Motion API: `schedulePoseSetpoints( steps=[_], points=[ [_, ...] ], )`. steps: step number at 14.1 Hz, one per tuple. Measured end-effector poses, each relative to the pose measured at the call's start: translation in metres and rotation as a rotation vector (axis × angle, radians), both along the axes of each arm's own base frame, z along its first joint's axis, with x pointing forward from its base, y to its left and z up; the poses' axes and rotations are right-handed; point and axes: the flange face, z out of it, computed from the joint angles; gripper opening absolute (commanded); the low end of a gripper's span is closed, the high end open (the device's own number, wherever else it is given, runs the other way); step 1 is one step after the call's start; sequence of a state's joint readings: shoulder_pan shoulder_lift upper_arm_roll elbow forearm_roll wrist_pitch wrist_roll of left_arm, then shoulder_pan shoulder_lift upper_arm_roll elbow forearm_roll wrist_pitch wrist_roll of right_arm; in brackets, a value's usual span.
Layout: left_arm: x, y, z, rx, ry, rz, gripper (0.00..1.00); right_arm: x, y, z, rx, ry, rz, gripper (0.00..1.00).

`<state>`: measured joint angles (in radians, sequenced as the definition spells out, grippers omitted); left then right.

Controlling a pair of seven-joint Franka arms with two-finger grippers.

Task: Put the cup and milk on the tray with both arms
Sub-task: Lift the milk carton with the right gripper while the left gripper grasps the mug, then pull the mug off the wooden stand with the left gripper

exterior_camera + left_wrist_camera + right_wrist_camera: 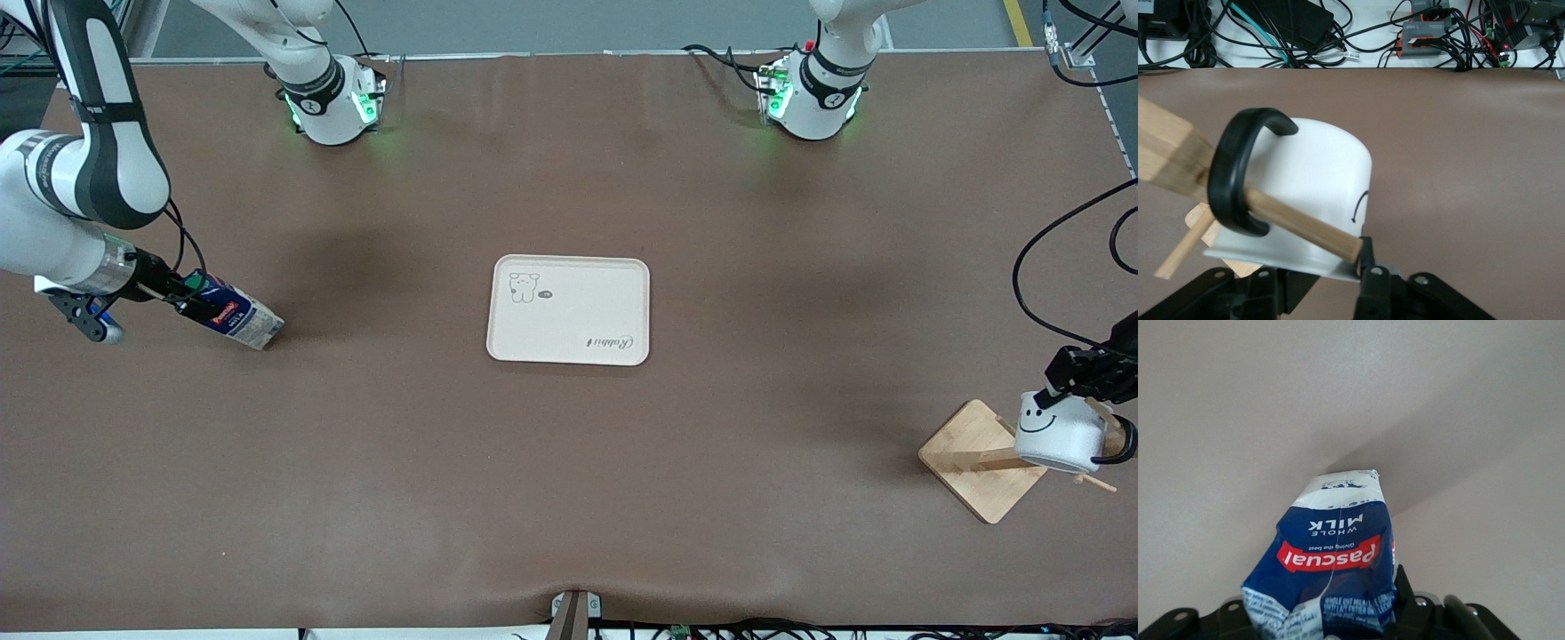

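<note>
Right gripper [182, 300]: at the left edge of the front view, about mid-height, clenched on the top end of the milk [233, 316]; in the right wrist view its fingers [1405, 600] sit against the carton's sides at the lower edge.
Milk: tilted, cap end held up in the gripper, bottom corner pointing down at the table [569, 462]; whether that corner touches the brown surface cannot be told. The red label [1328, 555] and blue-and-white body [1331, 547] fill the lower centre of the right wrist view.
Left gripper [1062, 378]: at the right edge of the front view, lower half, closing on the cup [1058, 433] at its rim; in the left wrist view one finger [1368, 267] stands at the rim in the lower centre.
Cup: upright on the rack, smiley face toward the front camera, black handle [1238, 173] hooked over a wooden peg [1301, 227].
Rack: wooden square base [973, 458] in the lower right of the front view, post [1168, 157] in the left of the left wrist view.
Tray [569, 329]: flat in the centre of the front view, well apart from both grippers, with nothing on it but its cartoon drawing [523, 286] and cursive lettering [611, 341].
</note>
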<state>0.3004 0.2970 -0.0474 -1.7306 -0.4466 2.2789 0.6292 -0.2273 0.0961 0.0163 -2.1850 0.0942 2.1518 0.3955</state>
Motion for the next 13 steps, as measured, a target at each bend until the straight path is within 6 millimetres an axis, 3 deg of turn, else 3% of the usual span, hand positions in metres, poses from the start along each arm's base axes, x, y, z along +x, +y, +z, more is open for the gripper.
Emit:
schedulePoseSetpoints(
  steps=[3,7,10,13],
  points=[
    [0.000,-0.003,-0.001,-0.003,0.007,-0.009,0.01,0.001,0.000,0.001,0.000,-0.002,0.000,0.00],
    [0.002,-0.010,-0.001,-0.002,0.006,-0.020,0.00,0.004,-0.002,0.010,0.001,-0.005,-0.002,0.00],
    [0.002,-0.013,0.001,0.000,0.002,-0.025,0.00,0.015,-0.004,0.032,0.005,-0.021,0.043,0.00],
    [0.002,-0.015,0.003,-0.001,0.001,-0.029,0.00,0.030,-0.004,0.069,0.010,-0.033,0.073,0.00]
  ],
)
